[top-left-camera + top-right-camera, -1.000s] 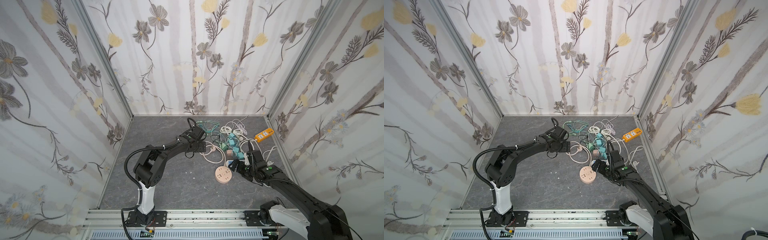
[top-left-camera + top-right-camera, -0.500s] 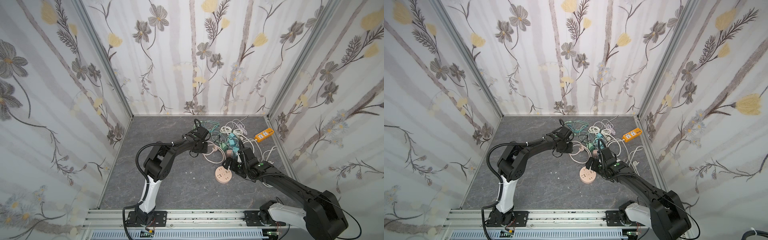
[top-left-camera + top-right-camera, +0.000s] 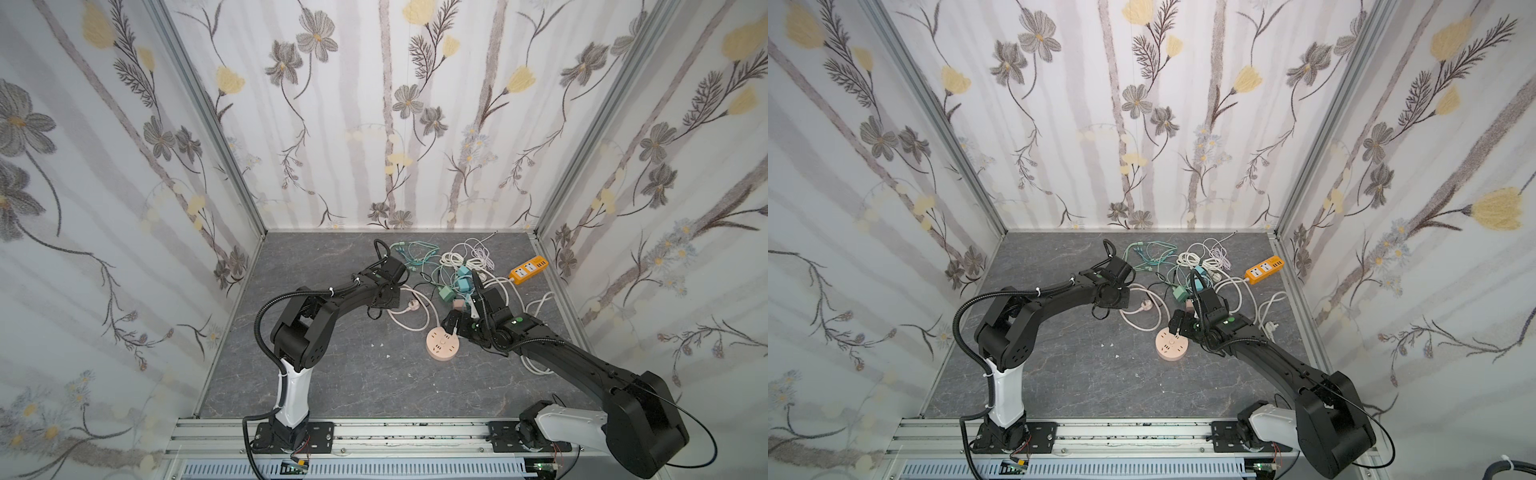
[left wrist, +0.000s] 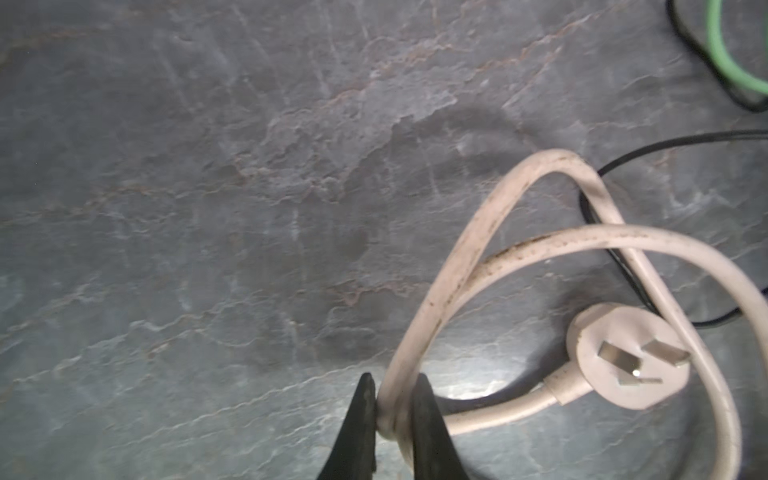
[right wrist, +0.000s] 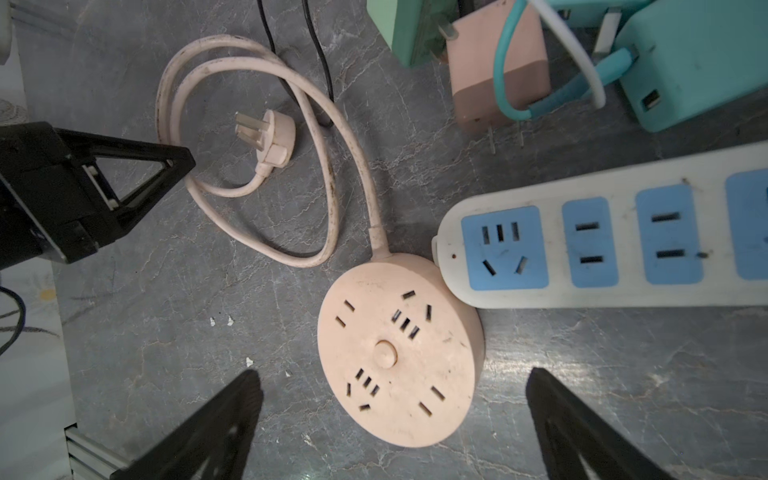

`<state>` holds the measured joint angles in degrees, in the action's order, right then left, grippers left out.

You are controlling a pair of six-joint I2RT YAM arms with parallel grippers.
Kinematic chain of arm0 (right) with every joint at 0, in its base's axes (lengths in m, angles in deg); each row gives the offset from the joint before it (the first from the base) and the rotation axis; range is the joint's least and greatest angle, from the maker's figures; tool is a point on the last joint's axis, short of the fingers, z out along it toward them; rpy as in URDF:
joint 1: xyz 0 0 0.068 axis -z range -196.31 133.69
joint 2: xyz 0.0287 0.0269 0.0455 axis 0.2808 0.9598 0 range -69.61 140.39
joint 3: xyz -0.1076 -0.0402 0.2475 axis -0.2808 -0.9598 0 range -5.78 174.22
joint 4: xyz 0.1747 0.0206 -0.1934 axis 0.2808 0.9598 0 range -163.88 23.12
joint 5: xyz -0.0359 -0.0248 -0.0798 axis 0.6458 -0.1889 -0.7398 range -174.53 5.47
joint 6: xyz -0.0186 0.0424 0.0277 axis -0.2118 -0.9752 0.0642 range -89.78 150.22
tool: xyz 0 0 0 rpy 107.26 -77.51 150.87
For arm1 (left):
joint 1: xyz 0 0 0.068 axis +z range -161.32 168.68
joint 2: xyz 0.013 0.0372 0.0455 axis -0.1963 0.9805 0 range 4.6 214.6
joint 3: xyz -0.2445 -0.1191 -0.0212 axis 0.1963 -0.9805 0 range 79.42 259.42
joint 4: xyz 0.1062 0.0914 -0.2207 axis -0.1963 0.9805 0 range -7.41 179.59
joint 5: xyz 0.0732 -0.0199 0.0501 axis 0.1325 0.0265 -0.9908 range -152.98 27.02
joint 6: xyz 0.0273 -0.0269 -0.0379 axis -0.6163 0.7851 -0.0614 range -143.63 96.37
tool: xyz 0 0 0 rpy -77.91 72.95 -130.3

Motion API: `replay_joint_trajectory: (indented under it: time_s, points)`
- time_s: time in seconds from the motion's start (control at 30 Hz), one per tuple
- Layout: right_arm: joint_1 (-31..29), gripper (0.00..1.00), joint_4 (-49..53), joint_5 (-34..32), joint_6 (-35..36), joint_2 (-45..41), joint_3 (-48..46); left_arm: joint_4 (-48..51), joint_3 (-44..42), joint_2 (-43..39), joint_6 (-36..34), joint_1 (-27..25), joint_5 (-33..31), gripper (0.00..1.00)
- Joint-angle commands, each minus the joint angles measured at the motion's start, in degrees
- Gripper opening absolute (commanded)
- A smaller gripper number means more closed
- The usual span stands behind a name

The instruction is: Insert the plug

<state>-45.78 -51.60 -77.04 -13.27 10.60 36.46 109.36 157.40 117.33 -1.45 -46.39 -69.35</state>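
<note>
Pinching 1 cord (image 4: 432, 299), left jaws sit beside 1 plug (image 4: 627, 357).

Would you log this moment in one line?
left end effector: shut on pale cable; right end effector: open by round pink socket; three-pin plug: loose

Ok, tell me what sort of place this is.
Probably a staged robot test booth: floral-papered wall panels, left arm and right arm bolted to a front rail, round pink power strip among cables on the floor.
</note>
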Motion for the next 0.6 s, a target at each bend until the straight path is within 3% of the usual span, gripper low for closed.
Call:
replay_joint_trajectory:
  time_s: [0.0,0.17,0.37,0.57]
  points:
    - [-0.27,0.99,-1.42,-0.28,1.80,0.87,1.32,-0.08,-3.09,-3.24,-2.74,1.91,-4.81,0.05]
    - [-0.66,0.99,-2.18,0.87,4.33,2.94,3.48,-1.51,-9.51,-8.10,-7.96,6.32,-3.51,0.05]
    - [-1.45,0.99,-1.36,7.04,13.84,7.95,7.70,-0.30,-13.88,-12.76,-12.73,12.39,-1.50,0.05]
    - [-3.64,0.99,0.52,6.05,17.10,16.52,15.68,-5.01,-19.27,-17.19,-11.29,11.95,5.56,0.10]
